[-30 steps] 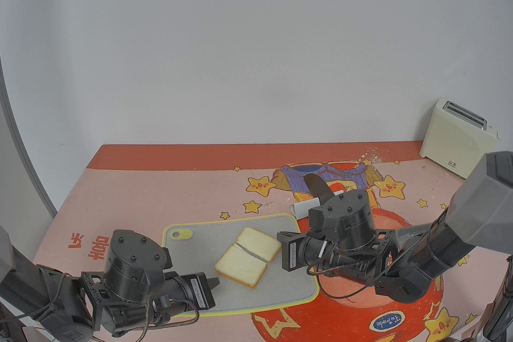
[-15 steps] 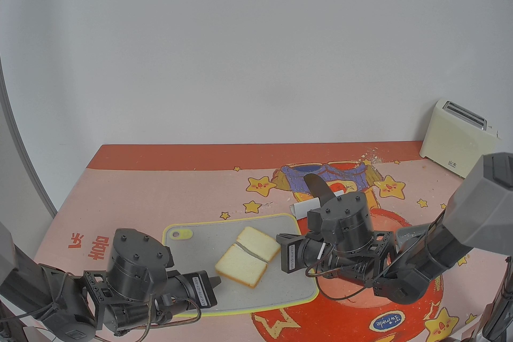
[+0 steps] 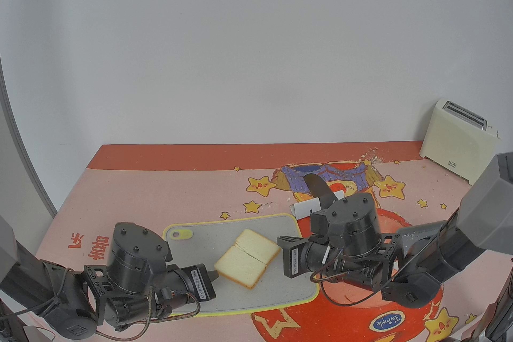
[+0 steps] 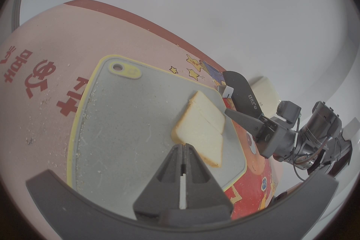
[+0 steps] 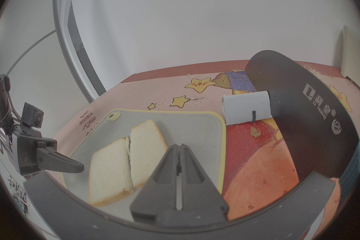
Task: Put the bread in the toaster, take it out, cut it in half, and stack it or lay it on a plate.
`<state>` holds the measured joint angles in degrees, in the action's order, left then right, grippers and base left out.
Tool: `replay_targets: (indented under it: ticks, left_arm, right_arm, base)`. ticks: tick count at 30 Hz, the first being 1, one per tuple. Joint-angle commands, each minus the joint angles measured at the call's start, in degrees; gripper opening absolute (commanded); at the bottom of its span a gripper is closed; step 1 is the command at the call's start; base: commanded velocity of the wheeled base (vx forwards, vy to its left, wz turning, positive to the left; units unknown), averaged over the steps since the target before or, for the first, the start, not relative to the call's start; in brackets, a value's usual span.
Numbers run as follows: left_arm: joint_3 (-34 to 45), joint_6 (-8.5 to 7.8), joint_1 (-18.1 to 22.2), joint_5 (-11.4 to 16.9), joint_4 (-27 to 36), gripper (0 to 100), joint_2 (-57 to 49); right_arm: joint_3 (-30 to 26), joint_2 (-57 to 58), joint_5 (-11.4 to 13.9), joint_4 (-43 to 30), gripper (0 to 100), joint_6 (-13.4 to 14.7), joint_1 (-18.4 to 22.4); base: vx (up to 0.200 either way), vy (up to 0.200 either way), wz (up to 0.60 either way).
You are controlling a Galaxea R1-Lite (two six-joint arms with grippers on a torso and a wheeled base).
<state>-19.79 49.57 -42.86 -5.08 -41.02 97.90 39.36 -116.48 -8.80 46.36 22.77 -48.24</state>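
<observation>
By my reading you're past the cut. The bread (image 3: pixel 247 258) lies in two touching halves on the cutting board (image 3: pixel 199 248), lower centre of the head view. The left gripper (image 4: pixel 183 149) and right gripper (image 5: pixel 178 150) flank it, fingers together. Next, one must open to lift a half.

Closed left gripper (image 4: pixel 183 146) low over a yellow-rimmed grey cutting board (image 4: pixel 127 117), tips just beside the bread (image 4: pixel 200 126). Bread in two halves, touching along the cut. Across it, the right gripper (image 4: pixel 228 111) near the far half; black knife blade (image 4: pixel 240 87) behind, crumbs on the pink bench (image 4: pixel 37 109).
</observation>
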Motion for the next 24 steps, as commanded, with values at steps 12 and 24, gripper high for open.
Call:
replay_targets:
  ticks: [12, 24]
  left_arm:
    - [-0.17, 0.0, 0.15, 0.07, 0.42, 0, 0.18]
    - [-0.34, 0.0, 0.06, 0.07, 0.42, 0, 1.41]
  right_arm:
    - [1.77, -1.29, -2.54, 0.48, 0, 0.08, -0.45]
    - [2.56, -3.4, -2.54, 0.57, 0, 1.13, -0.45]
  base:
    - [0.0, 0.0, 0.0]
    - [0.0, 0.0, 0.0]
